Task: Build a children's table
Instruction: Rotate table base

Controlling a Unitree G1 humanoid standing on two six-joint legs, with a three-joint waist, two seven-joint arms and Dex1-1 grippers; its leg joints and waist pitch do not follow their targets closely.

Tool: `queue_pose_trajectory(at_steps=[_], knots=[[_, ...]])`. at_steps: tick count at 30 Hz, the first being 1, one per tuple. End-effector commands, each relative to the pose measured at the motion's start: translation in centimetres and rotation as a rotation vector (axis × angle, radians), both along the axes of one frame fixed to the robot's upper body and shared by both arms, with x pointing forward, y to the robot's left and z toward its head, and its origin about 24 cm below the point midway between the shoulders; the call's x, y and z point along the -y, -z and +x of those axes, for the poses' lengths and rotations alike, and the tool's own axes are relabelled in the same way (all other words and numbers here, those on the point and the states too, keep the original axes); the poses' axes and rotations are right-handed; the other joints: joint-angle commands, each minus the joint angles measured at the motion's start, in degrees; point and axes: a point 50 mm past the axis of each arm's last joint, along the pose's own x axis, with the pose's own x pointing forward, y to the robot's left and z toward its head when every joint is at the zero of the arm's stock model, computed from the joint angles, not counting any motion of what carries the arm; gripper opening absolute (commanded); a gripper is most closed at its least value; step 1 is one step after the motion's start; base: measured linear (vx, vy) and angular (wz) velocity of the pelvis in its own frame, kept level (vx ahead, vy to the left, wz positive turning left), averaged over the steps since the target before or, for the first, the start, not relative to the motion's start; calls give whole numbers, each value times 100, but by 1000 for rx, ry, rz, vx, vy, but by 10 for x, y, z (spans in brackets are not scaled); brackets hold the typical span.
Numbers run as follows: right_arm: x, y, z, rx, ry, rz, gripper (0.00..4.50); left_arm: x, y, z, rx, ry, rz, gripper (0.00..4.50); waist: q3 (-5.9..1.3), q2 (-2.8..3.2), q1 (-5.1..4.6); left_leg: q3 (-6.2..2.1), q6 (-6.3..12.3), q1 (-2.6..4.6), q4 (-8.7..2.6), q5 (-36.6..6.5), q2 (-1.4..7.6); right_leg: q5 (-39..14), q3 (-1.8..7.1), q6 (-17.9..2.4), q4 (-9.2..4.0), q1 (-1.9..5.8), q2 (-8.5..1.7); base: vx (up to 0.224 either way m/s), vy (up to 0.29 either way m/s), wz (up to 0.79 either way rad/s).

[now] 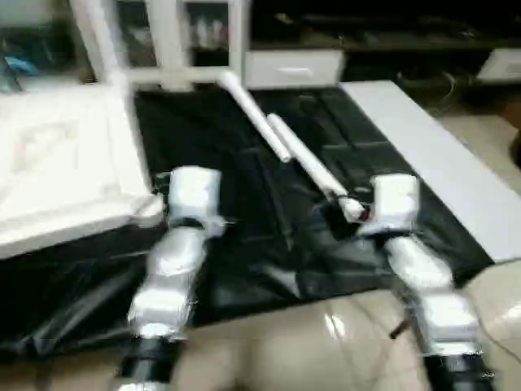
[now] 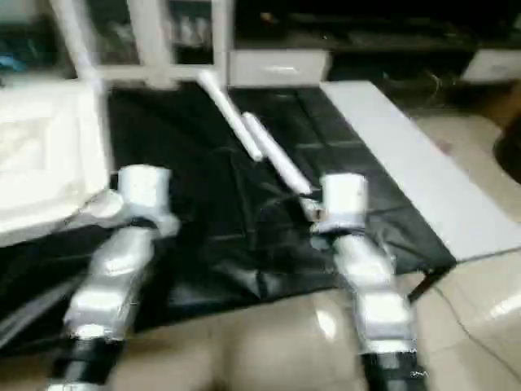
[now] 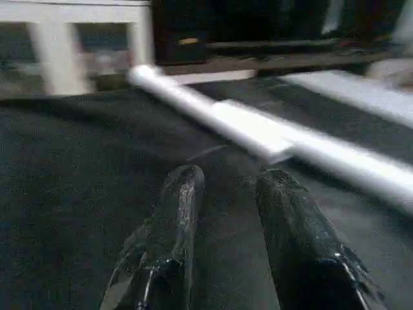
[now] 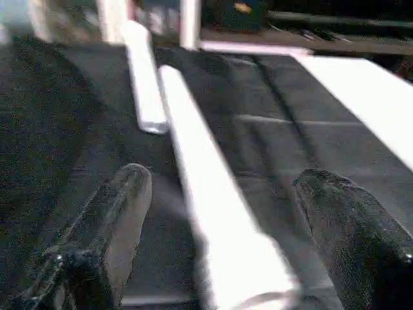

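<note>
Right claw [image 4: 219, 187] spread wide, straddling a white leg [image 4: 206, 194] for pickup; left claw [image 3: 229, 194] half-open, empty, leg lying ahead.

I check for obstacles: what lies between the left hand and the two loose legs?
Only bare black sheet lies between the left hand and the legs, seen in the left wrist view.

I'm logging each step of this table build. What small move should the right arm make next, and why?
Probably close the right gripper: its fingers stand wide open on either side of the nearer leg, which lies between them on the black sheet, not yet gripped.
</note>
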Motion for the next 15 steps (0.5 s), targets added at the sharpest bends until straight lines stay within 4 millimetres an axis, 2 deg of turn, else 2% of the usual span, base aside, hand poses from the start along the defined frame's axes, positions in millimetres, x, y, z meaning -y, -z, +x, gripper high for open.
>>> queue_pose_trajectory(at_steps=[1, 2, 3, 4, 5, 6, 7, 8, 9, 10, 11, 12, 13, 14, 15], knots=[[-15, -5, 3, 13, -56, 9, 386, -15, -1, 0, 8, -53, 14, 168, -395, 36, 134, -147, 532, -514, -696, 1465, 247, 434, 120, -1234, -579, 658, -625, 181, 6, -4], [-15, -5, 3, 12, -62, 9, 386, -15, -1, 0, 8, -55, 13, 168, -392, 144, 96, -99, 708, -412, -915, 1786, 238, 112, -70, -1050, -608, 633, -389, 181, 6, -4], [-17, -6, 3, 16, -83, 3, 386, -16, -1, 0, 8, -58, 10, 168, -367, 250, 84, -83, 870, -281, -1014, 1933, 267, -134, -174, -822, -645, 606, -262, 216, 43, 1], [-19, -7, 3, 21, -104, -3, 386, -16, -1, 0, 10, -61, 12, 168, -269, 476, -184, -642, 1170, 216, -1373, 2, 812, -887, -388, -350, 42, 155, 62, 213, 89, -10], [-19, -7, 3, 22, -110, -4, 386, -16, -1, 0, 10, -62, 13, 168, -508, 377, -300, -1049, 1865, 791, -1292, -601, 1097, -994, -202, -99, 575, -318, 28, 213, 89, -10], [-20, -8, 3, 22, -123, -12, 386, -16, -2, 0, 12, -63, 15, 168, -462, 392, -244, -1038, 2003, 768, -1253, -603, 1072, -906, -134, 30, 654, -402, -20, 196, 55, -10], [-20, -8, 3, 22, -132, -17, 386, -16, -2, 1, 14, -65, 19, 168, -442, 253, -248, -843, 2315, 776, -1190, -147, 972, -334, -43, 454, 737, -660, -63, 183, 19, 5], [-20, -8, 3, 19, -136, -18, 386, -16, -3, 1, 16, -65, 23, 168, -442, 253, -248, -843, 2315, 776, -1190, -147, 972, -334, -43, 454, 737, -660, -63, 183, 19, 5], [-20, -8, 3, 12, -141, -21, 386, -16, -3, 1, 17, -61, 32, 168, -394, 156, -248, -678, 2508, 673, -1278, 167, 913, 10, 9, 567, 728, -718, -94, 143, -6, 2], [-20, -8, 3, 3, -154, -21, 386, -16, -5, 1, 32, -56, 35, 168, -342, 2, -238, -467, 2432, 536, -1282, 208, 800, 553, 188, 390, 399, -703, -217, 110, -70, 2], [-20, -9, 3, -3, -163, -21, 404, -15, -6, 0, 42, -53, 35, 167, -321, -269, -183, -77, 1847, 147, -1066, -242, 315, 984, 521, 316, -254, -396, -452, 110, -70, 2], [-19, -11, 3, -25, -187, 2, 404, -14, -9, 0, 44, 0, 42, 167, -277, -405, -9, 114, 1461, -93, -670, -432, -63, 163, 846, 358, -600, -128, -754, 101, -121, 9], [-16, -13, 5, -40, -187, 12, 414, -12, -11, -1, 50, 65, 43, 166, -371, -360, 130, -160, 815, -265, -477, 252, 38, -338, 1019, 298, -513, 248, -1132, 108, -127, -5], [-16, -13, 6, -42, -187, 12, 424, -12, -11, -1, 51, 71, 46, 166, -436, -257, 174, -252, 312, -278, -820, 1502, 156, 1651, 747, 299, -125, 214, -831, 108, -127, -5], [-11, -16, 9, -68, -183, 4, 424, -11, -13, -3, 68, 142, 81, 166, -433, -213, 116, -221, 121, -249, -886, 1968, 168, 2740, 621, 167, -22, 138, -613, 92, -81, -18]])
